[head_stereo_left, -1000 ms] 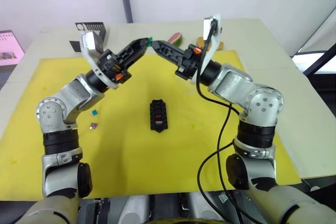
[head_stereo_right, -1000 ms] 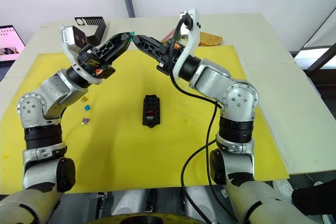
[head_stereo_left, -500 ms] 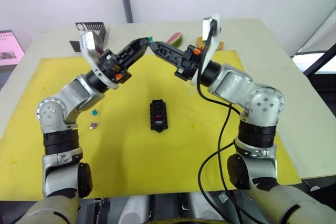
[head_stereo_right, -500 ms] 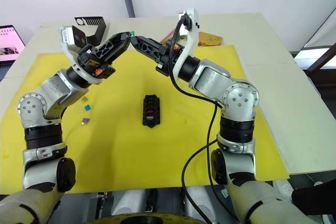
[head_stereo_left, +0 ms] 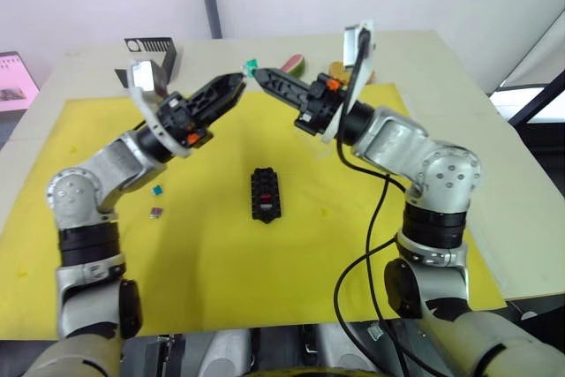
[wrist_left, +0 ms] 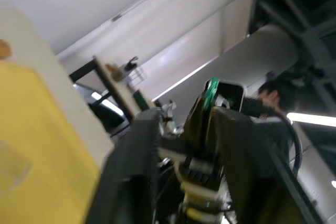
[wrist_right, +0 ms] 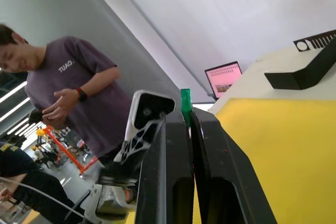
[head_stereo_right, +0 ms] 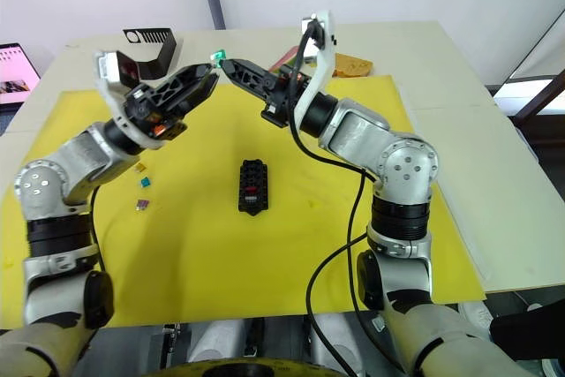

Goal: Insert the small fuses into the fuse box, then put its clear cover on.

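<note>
Between right gripper (wrist_right: 187, 124) tips, green fuse (wrist_right: 186, 106), long axis along the fingers.

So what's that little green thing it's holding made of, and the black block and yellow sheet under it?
The green fuse, pinched in the right gripper, looks like translucent plastic, since light glows through it. The fuse box seems to be matte moulded black plastic, with slots in rows. The yellow mat has a dull, flat surface, perhaps rubber, foam or fabric; I can't tell which.
</note>
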